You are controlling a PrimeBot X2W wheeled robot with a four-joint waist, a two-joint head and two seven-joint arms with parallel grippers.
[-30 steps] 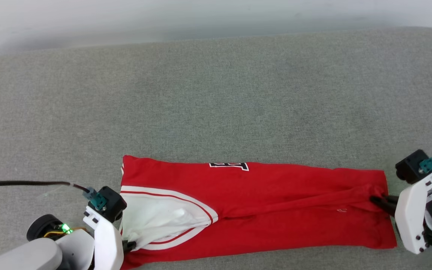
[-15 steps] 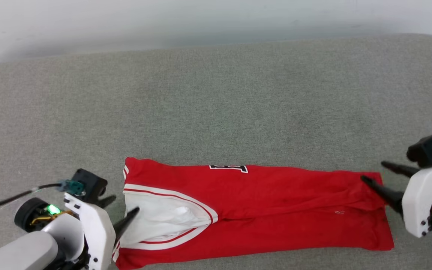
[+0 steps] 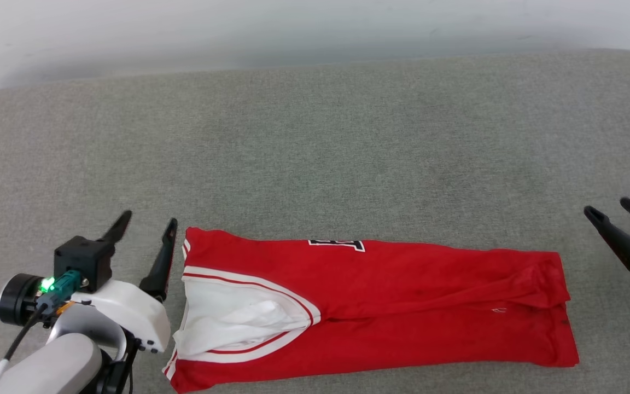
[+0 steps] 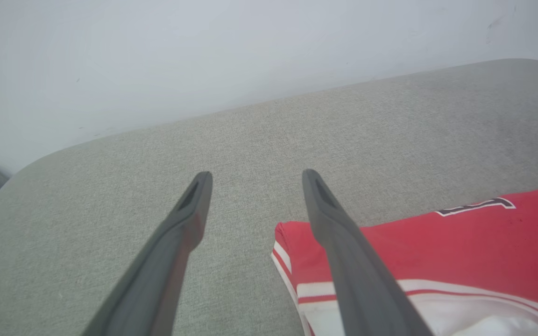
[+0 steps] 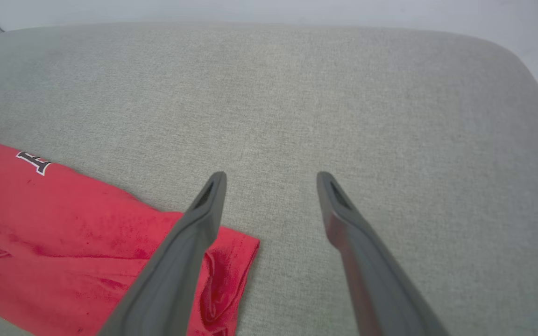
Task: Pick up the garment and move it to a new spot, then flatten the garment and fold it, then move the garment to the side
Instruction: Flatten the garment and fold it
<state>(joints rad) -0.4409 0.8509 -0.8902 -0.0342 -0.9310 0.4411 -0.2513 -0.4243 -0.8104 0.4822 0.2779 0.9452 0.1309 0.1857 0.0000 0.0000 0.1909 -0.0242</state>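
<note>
Flat near the front edge of the grey pad [image 3: 315, 137]: a red shirt [image 3: 380, 306], stretched left to right between the two claws. Touched by neither.

Left claw [image 3: 149, 218]: released, fingers spread wide, nothing between them. Sits just beside the shirt's left end, the nearer finger [image 3: 161, 262] running alongside the far left corner of the cloth with a thin strip of pad showing between. Seen from the left wrist, crosses that same corner with its right-hand finger, tips over bare pad.

Right claw [image 3: 606, 205]: released as well, fingers apart and empty. Stands clear of the shirt's right end, out toward the pad's right edge and farther back than the cloth. From the right wrist, points over bare pad past the shirt's far right corner.

Against one second ago: then clenched on the cloth, one claw at each end; half a second ago opened but still at the ends; now drawn off. Same place on the pad for the shirt, with the right end no longer pulled taut.

Folded lengthwise into a long band. Red all over, with the white inside showing through an opening at the left end, framed by red-and-white striped trim. At the far edge, a sliver of black, white-outlined print. Toward the right end, soft wrinkles and a small bunch of cloth.
</note>
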